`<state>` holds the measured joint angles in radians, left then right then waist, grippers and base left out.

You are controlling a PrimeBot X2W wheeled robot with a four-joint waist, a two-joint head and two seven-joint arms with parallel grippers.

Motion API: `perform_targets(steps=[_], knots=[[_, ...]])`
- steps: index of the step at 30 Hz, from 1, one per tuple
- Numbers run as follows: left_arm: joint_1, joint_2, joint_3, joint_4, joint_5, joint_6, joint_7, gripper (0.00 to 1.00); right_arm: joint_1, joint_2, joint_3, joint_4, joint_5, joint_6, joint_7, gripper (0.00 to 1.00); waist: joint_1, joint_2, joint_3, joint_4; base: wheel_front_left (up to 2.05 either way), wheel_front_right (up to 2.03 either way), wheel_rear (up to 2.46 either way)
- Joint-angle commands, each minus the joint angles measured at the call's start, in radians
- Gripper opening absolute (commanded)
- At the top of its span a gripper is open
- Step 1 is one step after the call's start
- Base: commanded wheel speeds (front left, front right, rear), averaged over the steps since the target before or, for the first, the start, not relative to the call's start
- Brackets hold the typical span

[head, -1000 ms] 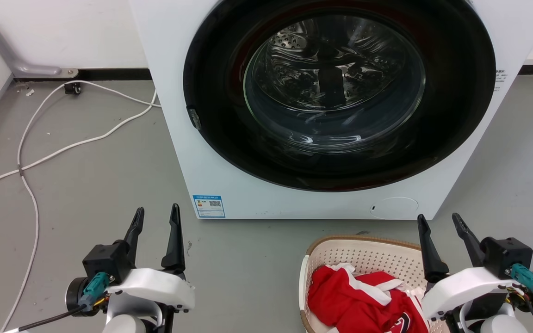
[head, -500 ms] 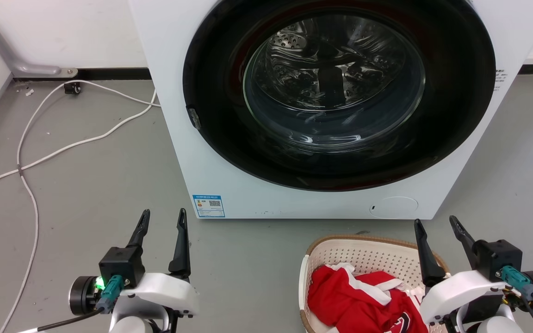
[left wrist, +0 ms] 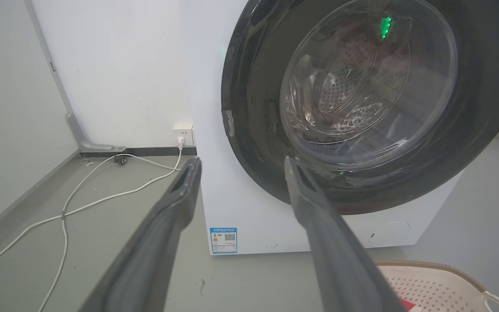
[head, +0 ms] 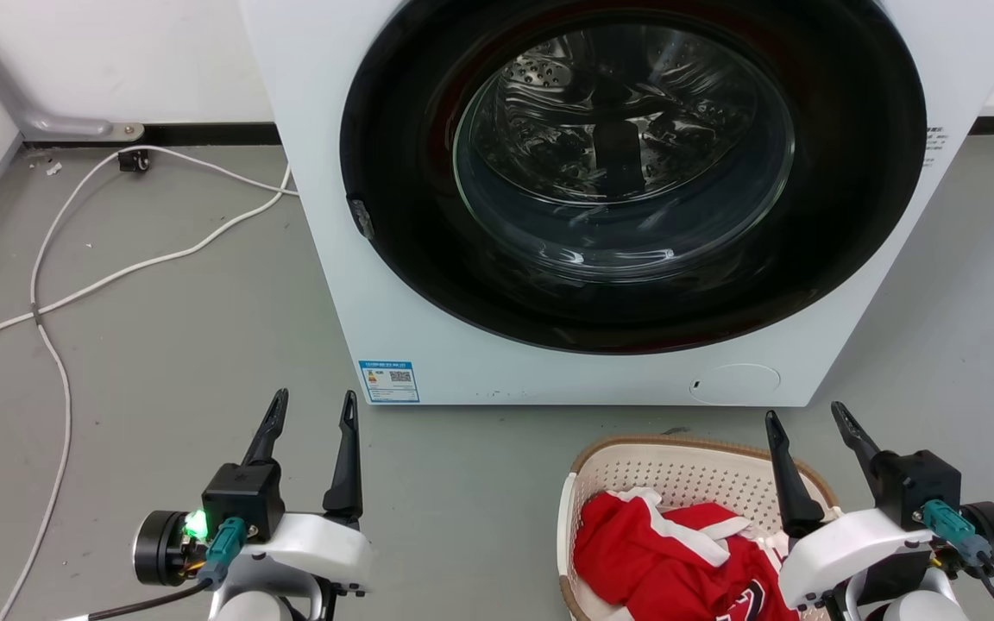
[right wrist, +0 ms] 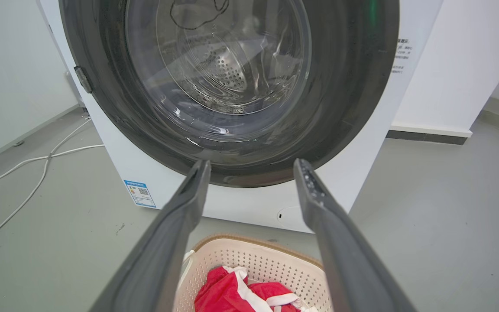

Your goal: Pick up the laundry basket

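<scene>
Quick rundown of the room: smooth grey floor [head: 204,362], a bit scuffed, plain white walls [left wrist: 124,78] with a dark skirting strip [head: 212,135]. A thin white cable [head: 57,285] snakes loosely across the floor's left side up to a wall socket [left wrist: 183,130]. A big boxy white washer [head: 462,362] stands by the back wall. It has a glossy black round door ring, a bulging glass window [head: 622,147] with the dimpled steel drum behind it, and a small blue sticker [head: 389,381] low on its left. The laundry basket [head: 687,470] sits on the floor just in front of the washer's lower right corner. It's cream plastic with rounded corners, rows of small holes and a brown woven-look rim, and there's crumpled red-and-white cloth [head: 652,561] inside. My left jaws are spread and gripping nothing, over bare floor well to the basket's left. My right jaws are spread too and hover over the basket's right end.
</scene>
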<state>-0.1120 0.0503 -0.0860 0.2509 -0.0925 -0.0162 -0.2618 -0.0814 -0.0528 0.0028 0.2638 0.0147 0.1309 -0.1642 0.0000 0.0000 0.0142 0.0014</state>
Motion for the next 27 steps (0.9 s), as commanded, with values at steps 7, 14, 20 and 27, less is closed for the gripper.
perform_targets(steps=[7,14,20,27], knots=[[-0.014,0.000,-0.002,-0.003,-0.010,0.008,-0.004,1.00,-0.019,0.005,-0.002,0.010,0.016,0.000,-0.008,1.00,0.0000,0.0000,0.012,-0.001,0.00,0.00,0.00],[-0.020,0.000,-0.009,0.007,-0.017,0.008,-0.004,1.00,-0.024,0.005,-0.013,0.018,0.024,0.000,-0.007,1.00,0.0000,0.0000,0.023,-0.007,0.00,0.00,0.00],[-0.034,0.000,-0.023,0.027,-0.025,-0.001,-0.004,1.00,-0.022,0.005,-0.032,0.030,0.026,0.000,-0.004,1.00,0.0000,0.0000,0.044,-0.019,0.00,0.00,0.00],[-0.056,0.000,-0.054,0.054,-0.045,-0.001,-0.004,1.00,-0.031,0.005,-0.051,0.047,0.030,0.000,-0.004,1.00,0.0000,0.0000,0.075,-0.043,0.00,0.00,0.00]])
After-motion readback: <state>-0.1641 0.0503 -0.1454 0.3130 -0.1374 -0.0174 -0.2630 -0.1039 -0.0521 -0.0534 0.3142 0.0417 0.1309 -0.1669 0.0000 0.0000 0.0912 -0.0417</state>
